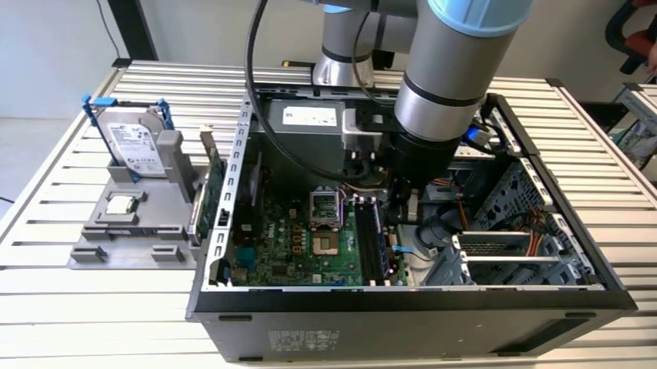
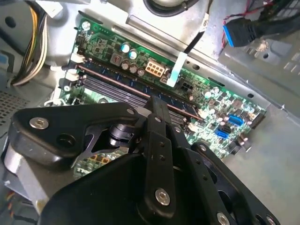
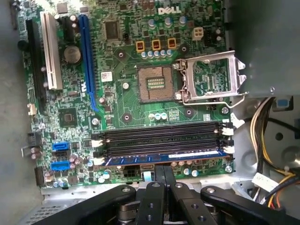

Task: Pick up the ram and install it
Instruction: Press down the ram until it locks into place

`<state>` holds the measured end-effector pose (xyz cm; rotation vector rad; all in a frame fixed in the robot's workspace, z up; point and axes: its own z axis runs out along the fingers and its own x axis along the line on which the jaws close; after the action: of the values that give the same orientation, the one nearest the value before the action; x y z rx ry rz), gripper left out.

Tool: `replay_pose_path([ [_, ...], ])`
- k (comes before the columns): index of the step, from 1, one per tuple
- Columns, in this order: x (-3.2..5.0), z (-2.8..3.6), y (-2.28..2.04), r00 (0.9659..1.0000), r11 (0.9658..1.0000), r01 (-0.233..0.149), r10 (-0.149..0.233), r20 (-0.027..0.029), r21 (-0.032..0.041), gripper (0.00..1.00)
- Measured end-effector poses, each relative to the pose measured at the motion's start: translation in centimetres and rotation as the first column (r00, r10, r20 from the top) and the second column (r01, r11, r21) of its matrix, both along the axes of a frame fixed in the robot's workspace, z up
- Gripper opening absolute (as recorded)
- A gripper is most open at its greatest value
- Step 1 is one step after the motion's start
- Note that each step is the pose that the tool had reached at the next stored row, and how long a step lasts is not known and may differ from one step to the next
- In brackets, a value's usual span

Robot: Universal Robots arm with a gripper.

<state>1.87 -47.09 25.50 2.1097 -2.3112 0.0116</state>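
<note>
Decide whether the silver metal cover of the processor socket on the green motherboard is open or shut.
Open: in the first wrist view, the silver metal cover lies flipped aside, leaving the square socket bare.

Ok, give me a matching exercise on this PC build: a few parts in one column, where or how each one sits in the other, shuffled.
Parts:
1. ram
2. hard drive
3. processor socket
4. expansion card

Places or states:
A. empty, with its metal frame flipped open
B. on edge beside the outer wall of the case
C. in a memory slot at the edge of the motherboard
D. upright at the back of the grey holder, in a blue frame

Pairs: 1-C, 2-D, 3-A, 4-B
</note>
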Motion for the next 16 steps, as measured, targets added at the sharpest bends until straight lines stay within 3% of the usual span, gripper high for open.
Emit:
replay_pose_path([
  [7, 0.0, 0.0, 0.0, 0.9994, 0.9994, -0.036, 0.036, 0.0001, -0.0001, 0.0],
  [16, 0.0, 0.0, 0.0, 0.9989, 0.9989, -0.047, 0.047, 0.0003, -0.0001, 0.0],
])
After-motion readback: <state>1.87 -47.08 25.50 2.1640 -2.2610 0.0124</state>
